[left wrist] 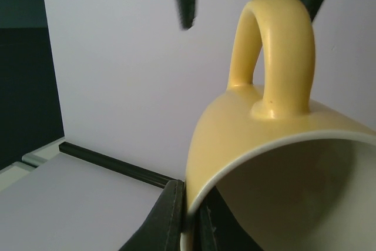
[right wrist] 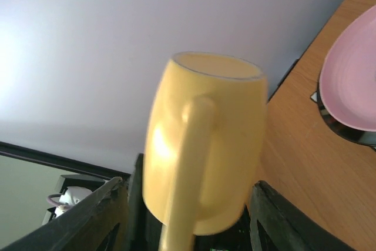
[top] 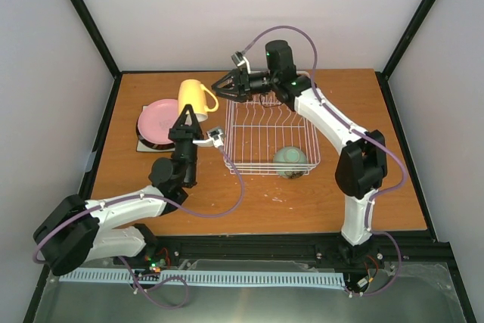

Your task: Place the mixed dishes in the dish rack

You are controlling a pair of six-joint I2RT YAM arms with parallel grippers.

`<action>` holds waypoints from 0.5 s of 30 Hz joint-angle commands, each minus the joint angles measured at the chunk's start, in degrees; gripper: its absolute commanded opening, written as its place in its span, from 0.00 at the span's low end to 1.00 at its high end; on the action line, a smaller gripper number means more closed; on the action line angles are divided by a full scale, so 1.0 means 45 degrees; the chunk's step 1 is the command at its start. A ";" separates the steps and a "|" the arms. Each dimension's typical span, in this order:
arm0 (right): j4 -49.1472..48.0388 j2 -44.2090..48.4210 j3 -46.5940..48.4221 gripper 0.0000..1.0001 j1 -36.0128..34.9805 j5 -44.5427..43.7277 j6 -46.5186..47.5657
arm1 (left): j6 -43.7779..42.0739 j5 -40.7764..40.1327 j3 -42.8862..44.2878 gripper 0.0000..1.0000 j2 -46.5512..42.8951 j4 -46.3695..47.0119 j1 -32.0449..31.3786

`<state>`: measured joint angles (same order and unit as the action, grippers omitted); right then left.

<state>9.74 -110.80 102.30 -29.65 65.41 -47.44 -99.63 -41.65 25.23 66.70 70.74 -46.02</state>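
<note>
The yellow handled mug point(left wrist: 276, 145) runs off the right and bottom edges of the left wrist view. Past the left gripper point(left wrist: 189, 210) pinching its rim, most of the mouth is lost. Between the jaws of the right gripper point(right wrist: 188, 187) the mug's handle is blurred and cut by the bottom edge. Right of those jaws the pink round plate point(right wrist: 352, 80) is cropped and covers the dark brown round plate point(right wrist: 346, 132) (only a rim shows).

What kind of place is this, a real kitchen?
Probably a lab test cell, not a kitchen: blank white wall panels in a black frame, a wooden tabletop, with the left arm and right arm bolted to a rail.
</note>
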 commanded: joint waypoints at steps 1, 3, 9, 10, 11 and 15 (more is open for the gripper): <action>0.0666 -0.0514 0.1272 0.56 -0.0513 0.0341 0.0279 | -0.0204 0.0544 0.0746 0.01 0.0105 0.1327 -0.0161; 0.1683 -0.0888 0.2203 0.55 -0.0690 0.0339 0.0750 | -0.0174 0.0568 0.0777 0.01 0.0208 0.1330 -0.0151; 0.3400 -0.1633 0.3480 0.49 -0.1037 0.0465 0.1642 | -0.0179 0.0631 0.0872 0.01 0.0320 0.1387 -0.0145; 0.3537 -0.1652 0.3468 0.47 -0.1073 0.0465 0.1759 | -0.0207 0.0667 0.0891 0.01 0.0301 0.1384 -0.0147; 0.3705 -0.1657 0.3469 0.45 -0.1112 0.0490 0.1893 | -0.0240 0.0706 0.0910 0.01 0.0282 0.1359 -0.0152; 0.4241 -0.1671 0.3321 0.33 -0.1193 0.0654 0.2365 | -0.0308 0.0823 0.0972 0.01 0.0211 0.1342 -0.0153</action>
<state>24.84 -117.38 116.20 -33.36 65.95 -39.94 -100.53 -42.15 25.87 68.34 71.79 -46.02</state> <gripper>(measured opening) 0.359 0.048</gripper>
